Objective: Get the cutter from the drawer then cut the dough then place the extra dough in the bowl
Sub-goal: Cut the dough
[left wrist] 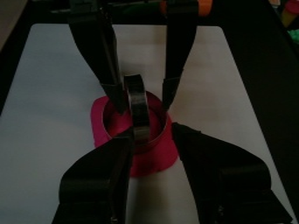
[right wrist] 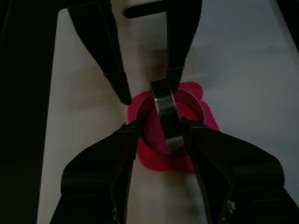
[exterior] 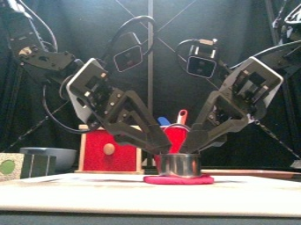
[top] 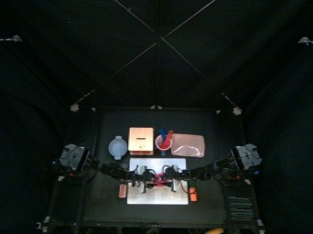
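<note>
At the front of the desk lies the white cutting board (exterior: 70,193). About mid-board on it, the pink-red dough (exterior: 179,179) lies flat with the metal cutter (exterior: 179,164) standing on top. Treat the cutter as light, rigid and slick: it will not give, but it could slip if pinched off-centre, so hold it square across the ring. Your right tool (right wrist: 163,131) is not yet clamped across it. Your left tool (left wrist: 149,138) sits at the cutter from the other side, and you cannot tell whether it grips.

The dough is likely soft and clingy. The extra outside the cutter may stretch or tear, so take it low at its outer edge. The board looks smooth and may slide under a sideways push. Room is tight where both tools meet.

Farther back stand the wooden box (exterior: 108,151) and the red cup (exterior: 177,136) beside the pink tray (top: 199,148). The blue-grey bowl (top: 112,146) is back left, well apart from the dough. Behind them hangs the black curtain (top: 156,55).
</note>
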